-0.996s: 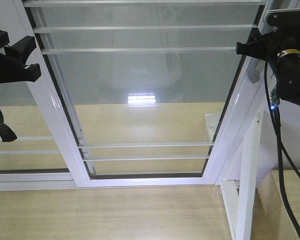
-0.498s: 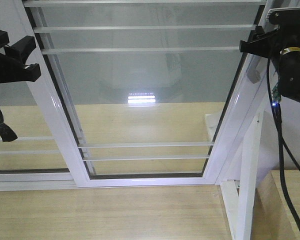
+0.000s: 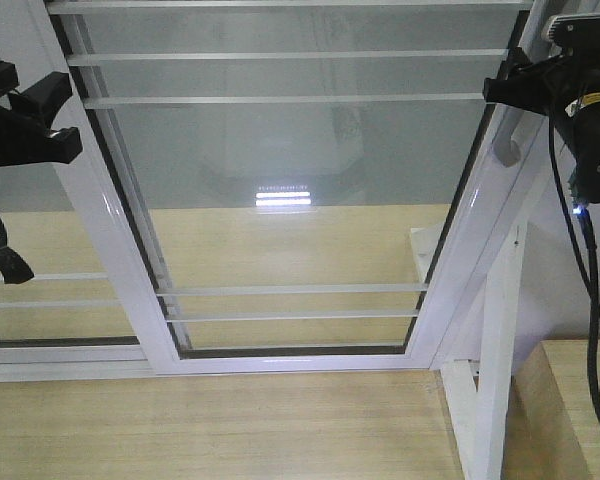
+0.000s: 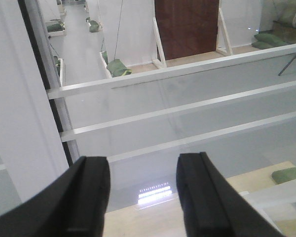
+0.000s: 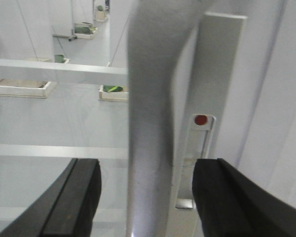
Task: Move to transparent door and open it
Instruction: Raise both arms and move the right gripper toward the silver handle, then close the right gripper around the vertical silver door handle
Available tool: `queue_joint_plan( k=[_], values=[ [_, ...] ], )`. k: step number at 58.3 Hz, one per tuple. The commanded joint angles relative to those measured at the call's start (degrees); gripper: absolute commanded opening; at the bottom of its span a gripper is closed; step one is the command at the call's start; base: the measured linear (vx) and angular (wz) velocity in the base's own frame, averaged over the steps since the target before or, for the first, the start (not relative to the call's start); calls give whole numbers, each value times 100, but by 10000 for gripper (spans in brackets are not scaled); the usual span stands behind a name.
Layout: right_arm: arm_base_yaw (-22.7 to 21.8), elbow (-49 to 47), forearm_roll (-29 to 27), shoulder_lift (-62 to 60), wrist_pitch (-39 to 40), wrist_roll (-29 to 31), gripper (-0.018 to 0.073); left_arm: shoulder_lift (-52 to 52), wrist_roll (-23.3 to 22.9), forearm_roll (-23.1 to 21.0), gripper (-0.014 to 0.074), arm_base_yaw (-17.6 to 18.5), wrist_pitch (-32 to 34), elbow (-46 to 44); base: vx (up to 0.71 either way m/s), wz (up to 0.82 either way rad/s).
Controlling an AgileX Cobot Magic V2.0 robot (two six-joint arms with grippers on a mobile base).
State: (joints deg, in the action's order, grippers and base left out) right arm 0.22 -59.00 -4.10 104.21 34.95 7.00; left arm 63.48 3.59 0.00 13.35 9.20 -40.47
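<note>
Since the glass door (image 3: 290, 180) was right in front of the robot, filling most of the front view, the risk was all about the grab. The door stood upright with its flat face toward the robot and its long axis running top to bottom. The grey handle (image 5: 148, 123) ran the same way along the door's right edge.

The right tool (image 5: 148, 197) was wide open with one finger either side of that handle, but it hadn't clamped on anything. The handle looked smooth and curved, so I'd guess a sloppy or off-centre squeeze could slip as soon as the arm tugged sideways. There was also a lock tab with a red dot (image 5: 201, 119) just beside the handle. I couldn't tell if that meant locked, but if it did, pulling would only strain the arm.

The left tool (image 4: 143, 192) was open too, holding nothing and hanging close to the door's left frame. A panel sliding that way might knock it. The wooden floor (image 3: 230, 430) below had nothing on it.
</note>
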Motion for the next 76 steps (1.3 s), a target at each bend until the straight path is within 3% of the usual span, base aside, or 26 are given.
queue_joint_plan(
  k=[1,39,49,64,76],
  values=[
    [-36,-183,78,-207,583,-54,472,-90,-4,-34,451,-10,474,-193,0,0],
    [-40,-380,43,172,988,113,431,-90,-4,-34,451,-10,304,-193,0,0],
    [-40,-467,43,166,904,108,373,-90,-4,-34,451,-10,304,-193,0,0],
    [-40,-461,57,166,618,83,198,-90,-4,-34,451,-10,304,-193,0,0],
    [-20,-461,363,166,599,-199,201,-90,-4,-34,451,-10,304,-193,0,0]
  ],
)
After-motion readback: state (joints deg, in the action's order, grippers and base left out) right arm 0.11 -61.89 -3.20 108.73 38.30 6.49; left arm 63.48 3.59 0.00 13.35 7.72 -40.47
